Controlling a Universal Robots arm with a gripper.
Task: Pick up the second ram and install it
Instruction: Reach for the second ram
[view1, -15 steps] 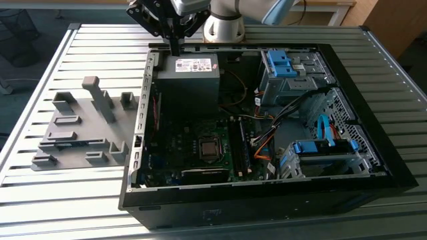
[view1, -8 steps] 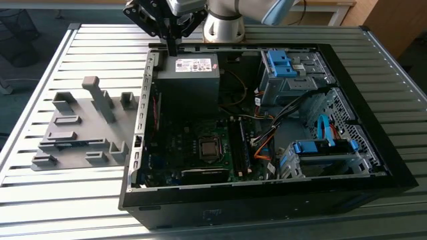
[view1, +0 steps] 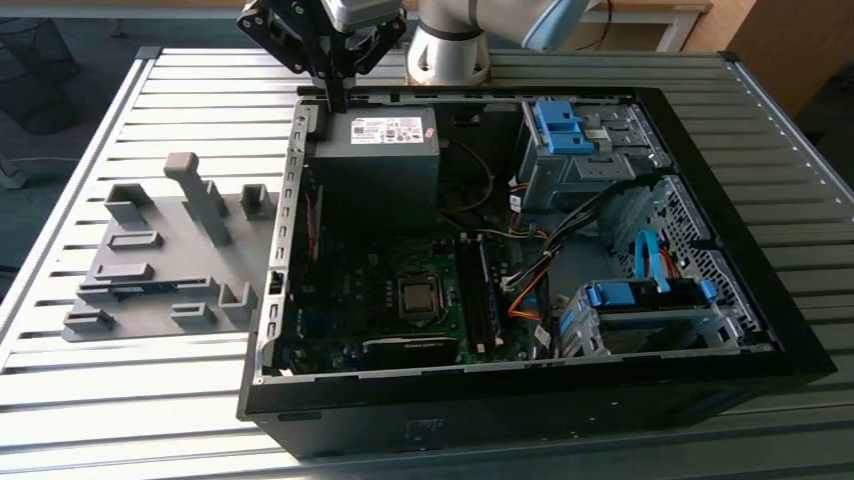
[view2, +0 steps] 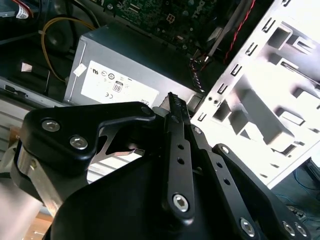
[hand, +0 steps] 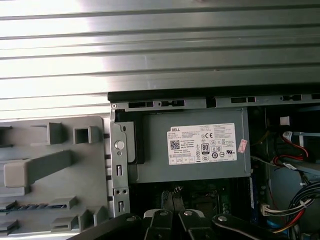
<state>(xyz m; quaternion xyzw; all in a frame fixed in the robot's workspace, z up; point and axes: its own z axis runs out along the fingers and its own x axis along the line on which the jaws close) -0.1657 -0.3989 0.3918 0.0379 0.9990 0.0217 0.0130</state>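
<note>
Gripper (view1: 334, 98) hovers over the power supply (view1: 376, 135), fingers pressed together and empty.
The second ram (view1: 127, 290) lies in the grey fixture (view1: 163, 262), on the exterior view's left, well apart.

label (hand: 201, 144) on power supply (hand: 190, 172) | fine print, logos, code square (not read out) | small pink sticker (hand: 242, 145) beside it
</note>
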